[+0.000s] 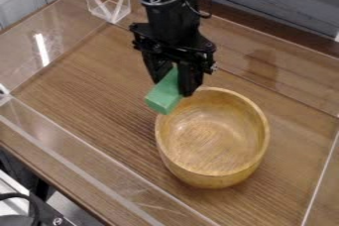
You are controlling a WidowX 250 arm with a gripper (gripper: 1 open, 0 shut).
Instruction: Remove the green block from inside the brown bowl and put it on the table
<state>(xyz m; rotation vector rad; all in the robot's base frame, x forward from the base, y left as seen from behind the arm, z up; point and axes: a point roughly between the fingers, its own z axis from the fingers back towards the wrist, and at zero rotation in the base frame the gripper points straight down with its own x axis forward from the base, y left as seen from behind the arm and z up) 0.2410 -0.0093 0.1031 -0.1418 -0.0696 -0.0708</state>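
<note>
From here I see my jaws (pixel 166 69) clamped on the green block (pixel 166 90), near the frame's centre, by the upper-left rim of the brown bowl (pixel 212 139).

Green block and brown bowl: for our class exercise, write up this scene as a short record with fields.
Block: green, outside the bowl's hollow, by its rim at the upper left
Bowl: round, light brown, hollow in view, nothing in it
Tool: black, closed on the block
Table: brown wood grain, under the bowl
Block resting on table: cannot tell from this one view
Task step: block out of the bowl, not yet released
</note>
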